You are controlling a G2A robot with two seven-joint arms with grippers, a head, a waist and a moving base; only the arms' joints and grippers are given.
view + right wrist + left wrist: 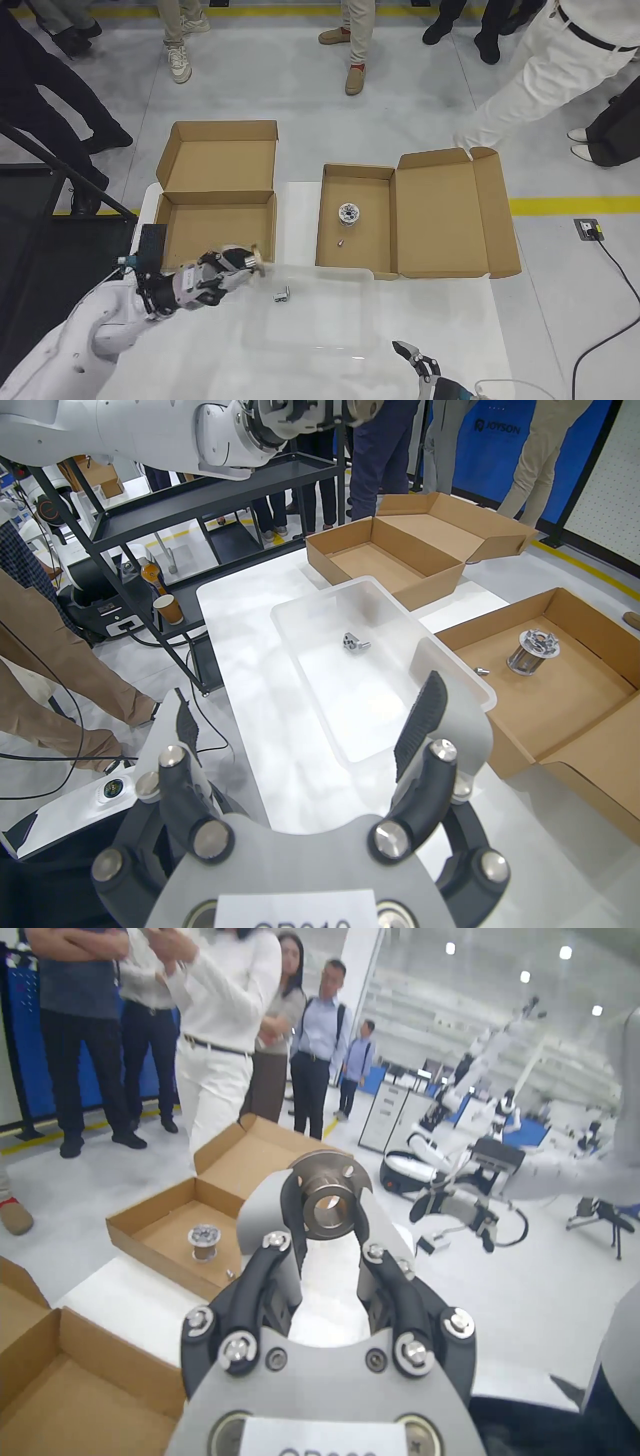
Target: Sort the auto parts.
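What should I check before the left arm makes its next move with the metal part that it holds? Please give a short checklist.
1. Left tool shut on the flanged sleeve: ok.
2. Left cardboard box open to receive a part: ok.
3. Right tool open, holding nothing: ok.
4. Which box suits the sleeve: cannot tell.
5. Clear bin emptied: not ok, a small bracket lies inside.

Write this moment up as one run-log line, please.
left claw: shut on flanged sleeve | right claw: open, empty | clear bin: one small bracket inside
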